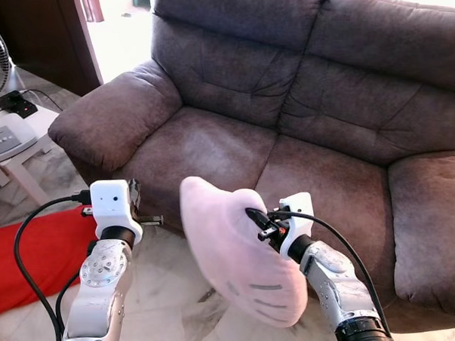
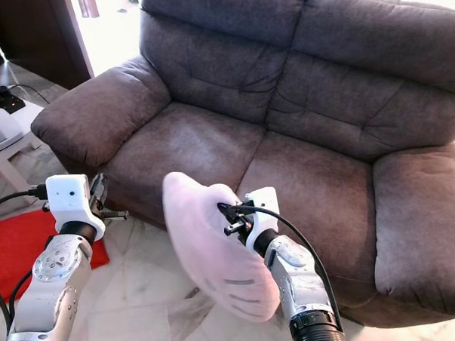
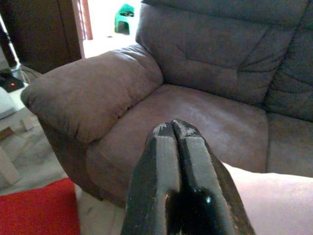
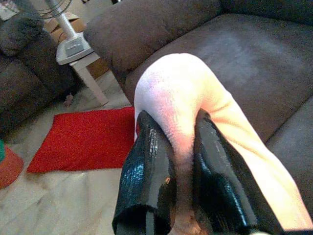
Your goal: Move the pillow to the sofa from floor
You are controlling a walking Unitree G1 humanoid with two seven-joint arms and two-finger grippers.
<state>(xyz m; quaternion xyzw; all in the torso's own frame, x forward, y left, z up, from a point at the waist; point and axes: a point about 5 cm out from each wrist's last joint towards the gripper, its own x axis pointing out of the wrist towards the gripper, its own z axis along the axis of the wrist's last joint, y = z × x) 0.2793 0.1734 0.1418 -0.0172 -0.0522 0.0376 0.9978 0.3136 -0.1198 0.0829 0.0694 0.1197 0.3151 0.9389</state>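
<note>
Pillow: the soft, pale pink, round fabric pillow (image 1: 239, 254) hangs in the air, off the floor, just in front of the sofa's seat.
Sofa: the big brown fuzzy cloth sofa (image 1: 290, 120) has two seat cushions with nothing on them.
Right gripper: the right gripper (image 4: 178, 161) pinches a fold at the pillow's top edge between its two black fingers (image 4: 146, 171).
Left gripper: the left gripper (image 3: 178, 161) has its fingers pressed together, holding nothing, beside the pillow.
How it feels: it looks light and squishy. It droops under the pinch, so it may swing.
Where to hold: a thick bunch of the edge is best. A thin pinch might slip.
Nearby: a flat red mat (image 1: 27, 252) lies on the pale floor.
</note>
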